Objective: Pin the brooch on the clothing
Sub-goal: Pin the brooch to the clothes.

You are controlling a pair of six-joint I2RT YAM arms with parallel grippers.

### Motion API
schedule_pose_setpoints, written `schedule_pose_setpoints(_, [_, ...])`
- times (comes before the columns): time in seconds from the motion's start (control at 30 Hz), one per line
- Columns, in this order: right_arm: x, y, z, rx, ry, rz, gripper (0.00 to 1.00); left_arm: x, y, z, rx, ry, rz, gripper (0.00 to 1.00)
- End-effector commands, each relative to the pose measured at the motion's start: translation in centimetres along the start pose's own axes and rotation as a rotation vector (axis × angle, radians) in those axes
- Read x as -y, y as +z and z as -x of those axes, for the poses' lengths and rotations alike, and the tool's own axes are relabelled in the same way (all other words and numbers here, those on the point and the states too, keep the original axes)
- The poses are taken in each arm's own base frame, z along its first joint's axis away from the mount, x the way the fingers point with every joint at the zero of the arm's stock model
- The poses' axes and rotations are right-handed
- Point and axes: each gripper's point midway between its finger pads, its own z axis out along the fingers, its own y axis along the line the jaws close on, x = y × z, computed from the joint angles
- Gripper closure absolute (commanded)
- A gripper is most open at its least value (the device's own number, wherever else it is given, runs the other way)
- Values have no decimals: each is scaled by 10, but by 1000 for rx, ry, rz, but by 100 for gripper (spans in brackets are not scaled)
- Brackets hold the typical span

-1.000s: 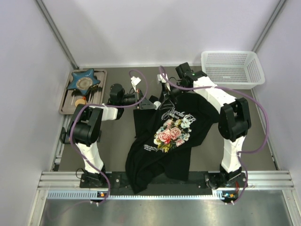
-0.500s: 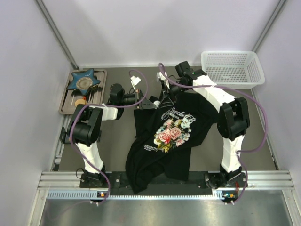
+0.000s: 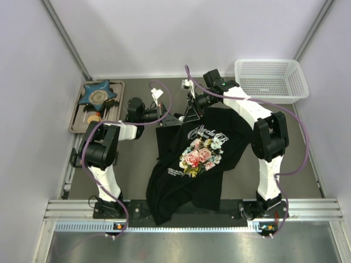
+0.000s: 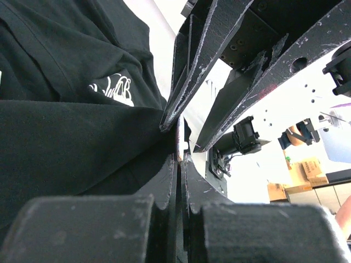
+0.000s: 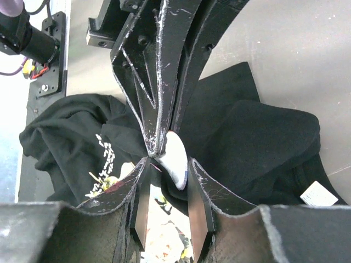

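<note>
Black T-shirt [image 3: 181, 181] lies mid-tabletop; at its 12 o'clock edge the left gripper [image 3: 171, 118] pinches fabric tight, the right gripper [image 5: 169, 163] narrow around the pale brooch [image 5: 176, 156], grip unclear. Brooch at cloth, pinning not yet done

Bright even light, soft shadows; wrist backgrounds blow out white; clothing [image 3: 186, 181] loses fold detail.

The left gripper [image 3: 168, 118] and right gripper [image 3: 192, 109] meet tip to tip above the shirt [image 3: 192, 170]. The table [image 3: 136, 159] by the tray [image 3: 74, 125] has room.
</note>
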Motion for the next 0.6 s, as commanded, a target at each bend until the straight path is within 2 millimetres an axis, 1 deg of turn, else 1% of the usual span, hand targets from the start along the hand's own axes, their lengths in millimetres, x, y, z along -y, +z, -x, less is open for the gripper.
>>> schedule_pose_setpoints(0.0, [20,3,19,33,-3,-70,100,19,1,4,3,72,-39,100])
schedule_pose_setpoints(0.17, [27,4,16,21,29,-100,100,22,-1,4,10,93,-35,100])
schedule_pose_setpoints(0.37, [42,2,7,-15,73,-188,100,24,-2,5,13,107,-31,100])
schedule_pose_setpoints(0.57, [50,1,0,-44,84,-245,100,27,-1,7,19,112,-33,100])
